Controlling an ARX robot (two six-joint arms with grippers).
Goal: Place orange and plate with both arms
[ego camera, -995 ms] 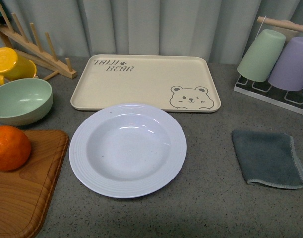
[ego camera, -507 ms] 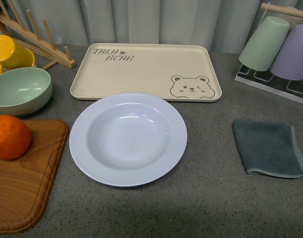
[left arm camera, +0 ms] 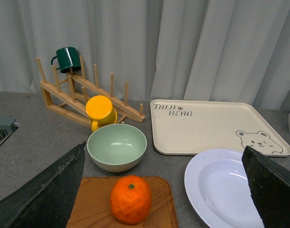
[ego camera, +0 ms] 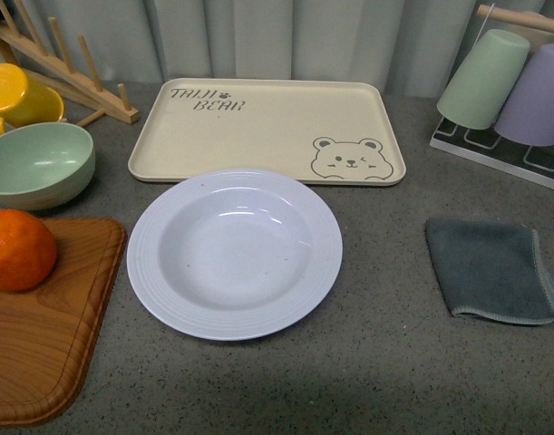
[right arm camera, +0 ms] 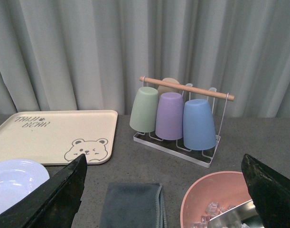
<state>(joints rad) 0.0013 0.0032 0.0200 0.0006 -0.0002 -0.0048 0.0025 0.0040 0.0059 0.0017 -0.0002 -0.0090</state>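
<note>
The orange (ego camera: 19, 249) sits on a wooden board (ego camera: 41, 353) at the near left; it also shows in the left wrist view (left arm camera: 131, 199). The pale lavender-white plate (ego camera: 234, 252) lies empty on the grey table in the middle, just in front of the beige bear tray (ego camera: 267, 140); part of it shows in the left wrist view (left arm camera: 220, 187) and a sliver in the right wrist view (right arm camera: 14, 183). No arm shows in the front view. My left gripper (left arm camera: 166, 190) is open, above and in front of the orange. My right gripper (right arm camera: 166, 190) is open, above the grey cloth (right arm camera: 133, 204).
A mint-green bowl (ego camera: 36, 172), a yellow cup (ego camera: 18, 95) and a wooden rack (ego camera: 63, 72) stand at the back left. Upturned cups on a wire rack (ego camera: 517, 91) stand at the back right. A grey cloth (ego camera: 494, 267) lies right. A pink bowl (right arm camera: 216, 199) shows in the right wrist view.
The front view shifted a second ago: everything slid up in the picture. Since half a second ago nothing has moved.
</note>
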